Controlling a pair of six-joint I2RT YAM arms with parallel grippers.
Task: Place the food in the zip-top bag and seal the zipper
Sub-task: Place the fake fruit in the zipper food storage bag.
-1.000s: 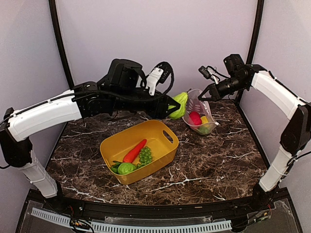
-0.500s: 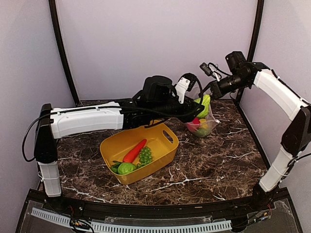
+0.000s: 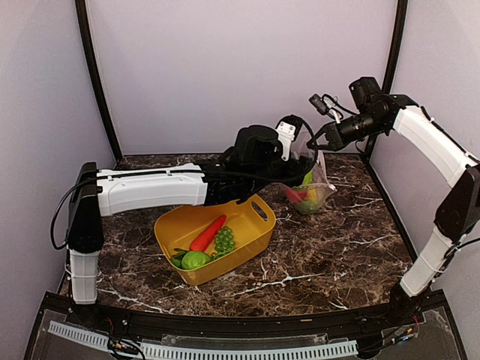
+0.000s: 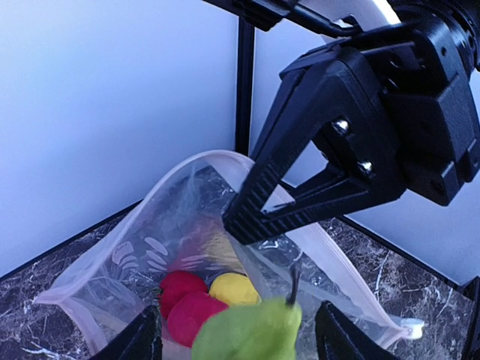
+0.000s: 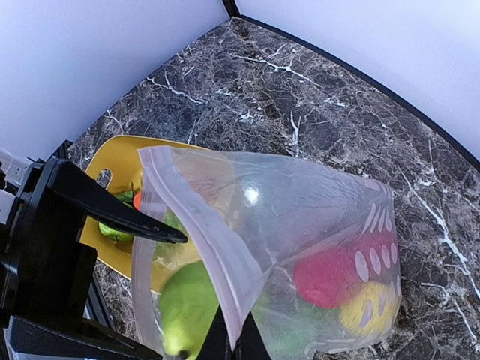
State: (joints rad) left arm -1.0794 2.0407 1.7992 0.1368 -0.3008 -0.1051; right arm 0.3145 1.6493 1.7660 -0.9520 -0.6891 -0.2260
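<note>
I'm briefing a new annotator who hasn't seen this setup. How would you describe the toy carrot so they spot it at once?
Near the middle of the dark marble table sits a yellow tub with handle slots. Inside it, the carrot lies slantwise beside the green grapes and a green round fruit. It is the only long red-orange piece there; its neighbours are green.

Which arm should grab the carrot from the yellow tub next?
Probably left. The right gripper is shut on the zip-top bag, holding it open. The left gripper is open around the pear, at the mouth of the bag.
</note>
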